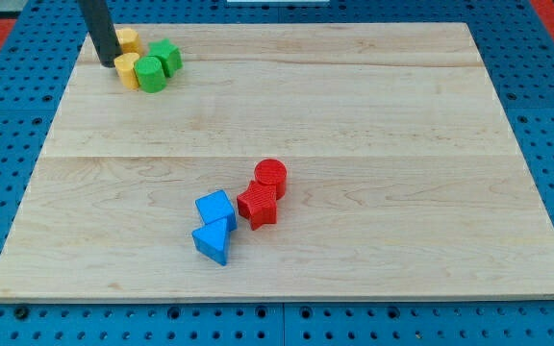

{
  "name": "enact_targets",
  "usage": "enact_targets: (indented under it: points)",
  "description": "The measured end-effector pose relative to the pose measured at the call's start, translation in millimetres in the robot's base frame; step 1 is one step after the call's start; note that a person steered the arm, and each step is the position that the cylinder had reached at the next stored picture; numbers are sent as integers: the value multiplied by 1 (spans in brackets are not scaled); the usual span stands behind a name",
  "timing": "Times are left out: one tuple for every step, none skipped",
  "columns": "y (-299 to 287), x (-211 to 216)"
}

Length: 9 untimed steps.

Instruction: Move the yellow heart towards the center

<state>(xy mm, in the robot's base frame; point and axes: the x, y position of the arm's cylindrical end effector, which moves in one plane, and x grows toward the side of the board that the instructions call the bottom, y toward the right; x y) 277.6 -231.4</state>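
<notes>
Camera view: pictured at the surface's [373, 106] top-left corner, my tip [107, 62] planted just left of a tight cluster of four blocks, touching or nearly touching the lower yellow block [127, 69]. Seen behind the rod, a second yellow block [129, 40]; which of the two was the yellow heart could not be told. Packed against them on the right, a green cylinder-like block [149, 73] and a second green block [167, 56]. Grouped well apart near the centre: red cylinder [271, 176], red block [258, 205], blue cube [215, 209], blue triangle [213, 241]. No fingers fitted, nothing held. Best done by pushing from the heart's far-left side, down and rightward, steering clear of the green pair. No writing or brand legible.
</notes>
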Motion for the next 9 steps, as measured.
enact_targets:
  points:
    - [13,6]
    - [-21,8]
    - [-13,14]
    - [39,9]
    - [70,23]
    - [82,58]
    - [156,71]
    - [184,71]
    - [187,82]
